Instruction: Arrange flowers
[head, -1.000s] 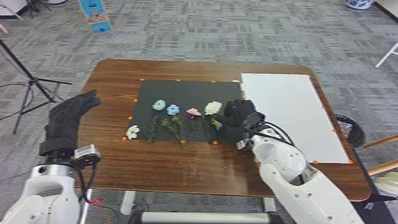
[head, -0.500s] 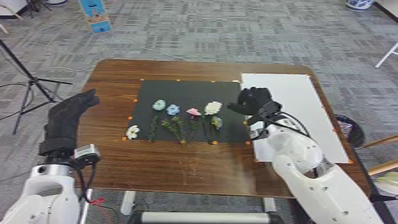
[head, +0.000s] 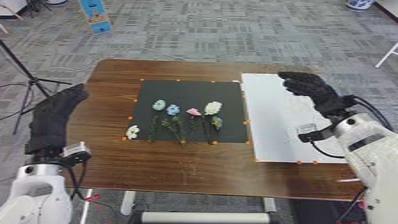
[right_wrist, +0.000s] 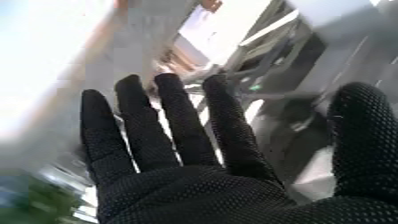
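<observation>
In the head view my right hand (head: 313, 89) is over the white sheet's right edge, apart from the flowers; the right wrist view shows this hand (right_wrist: 191, 192) open, its fingers straight and holding nothing. My left hand (head: 55, 112) is off the table's left edge, fingers partly curled. On the black mat lie a light blue flower (head: 159, 105), a blue flower (head: 173, 109), a pink flower (head: 194, 112), a large white flower (head: 213, 107) and a greenish-yellow bloom (head: 217, 121), with green stems toward the front edge. A small white flower (head: 132, 132) lies at the mat's front left corner.
The black mat (head: 191, 90) lies mid-table, beside the long white sheet (head: 275, 125) on the right. Orange markers dot their edges. Brown tabletop (head: 178, 172) stretches in front of the mat. A black tripod (head: 34, 79) stands on the floor at the left.
My right hand has moved away from the mat, rightward and farther back over the white sheet. My left arm has shifted slightly left. The flowers lie as before.
</observation>
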